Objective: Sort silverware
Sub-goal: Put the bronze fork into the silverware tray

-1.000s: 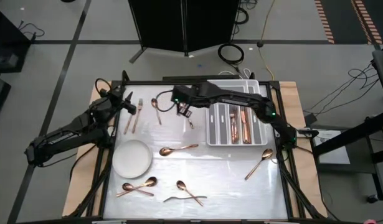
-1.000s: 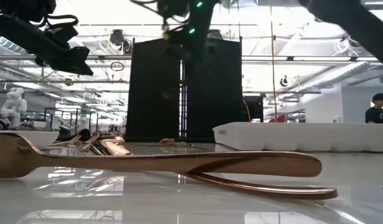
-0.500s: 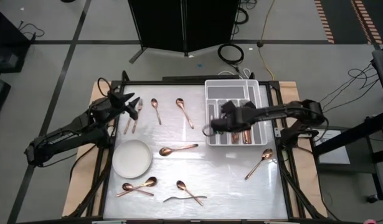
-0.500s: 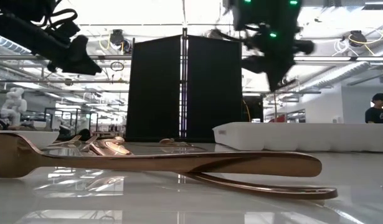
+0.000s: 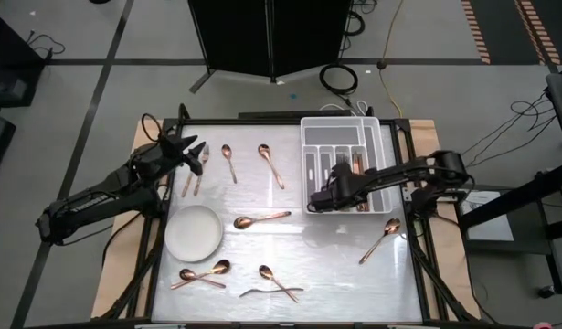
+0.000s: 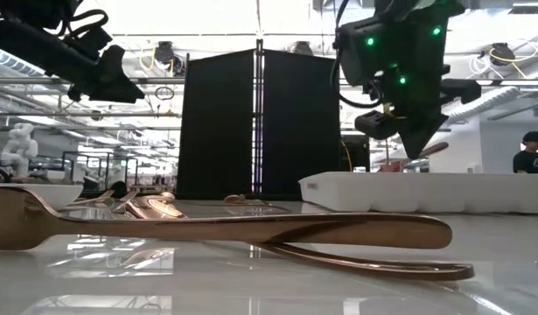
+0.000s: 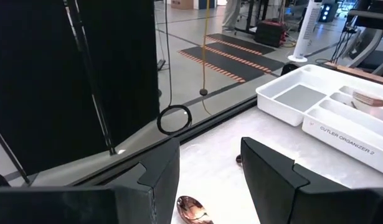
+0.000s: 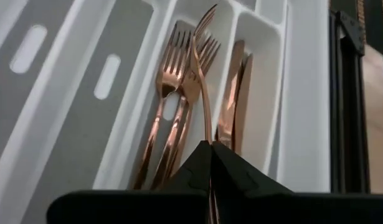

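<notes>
right gripper (image 8: 210,149) pinches a fork (image 8: 202,81) above the white tray's (image 5: 378,137) fork slot, knives alongside; left gripper (image 7: 210,180) hovers spread over a spoon (image 7: 192,208) near two forks (image 5: 194,169)

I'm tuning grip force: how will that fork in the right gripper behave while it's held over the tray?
The fork is probably stiff: it juts straight out from the shut right gripper without sagging. Its polished metal looks slippery, and pinched at one end it may pivot. If dropped, it should land among the forks in the tray, unlikely to roll.
</notes>
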